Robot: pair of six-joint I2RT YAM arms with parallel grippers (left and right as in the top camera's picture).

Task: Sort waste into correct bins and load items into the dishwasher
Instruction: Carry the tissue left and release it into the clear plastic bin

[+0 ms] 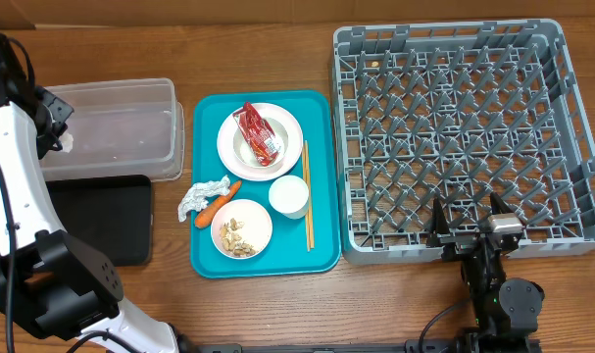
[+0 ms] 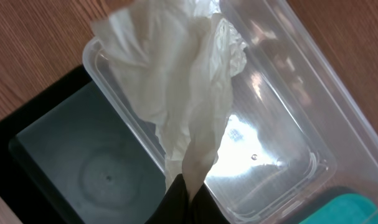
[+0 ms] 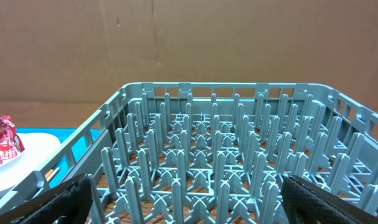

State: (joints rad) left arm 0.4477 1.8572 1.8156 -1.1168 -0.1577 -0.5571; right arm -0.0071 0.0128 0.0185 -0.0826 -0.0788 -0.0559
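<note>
My left gripper (image 2: pixel 189 194) is shut on a crumpled white tissue (image 2: pixel 176 74) and holds it over the end of the clear tub (image 2: pixel 282 124), beside the black tray (image 2: pixel 83 162). In the overhead view this gripper (image 1: pixel 58 137) is at the left end of the clear tub (image 1: pixel 116 123). The red wrapper (image 1: pixel 261 132) lies on the white plate (image 1: pixel 233 147). A second tissue (image 1: pixel 199 196), a carrot piece (image 1: pixel 219 204), a bowl of nut crumbs (image 1: pixel 241 228), a cup (image 1: pixel 288 195) and chopsticks (image 1: pixel 307 196) lie nearby. My right gripper (image 1: pixel 469 230) is open and empty at the grey rack's (image 1: pixel 469 127) front edge.
The dishes and waste sit on a teal tray (image 1: pixel 322 250) between the bins and the rack. The black tray (image 1: pixel 101 221) lies in front of the clear tub. In the right wrist view the rack pegs (image 3: pixel 226 155) fill the front, with the wrapper (image 3: pixel 2 140) at far left.
</note>
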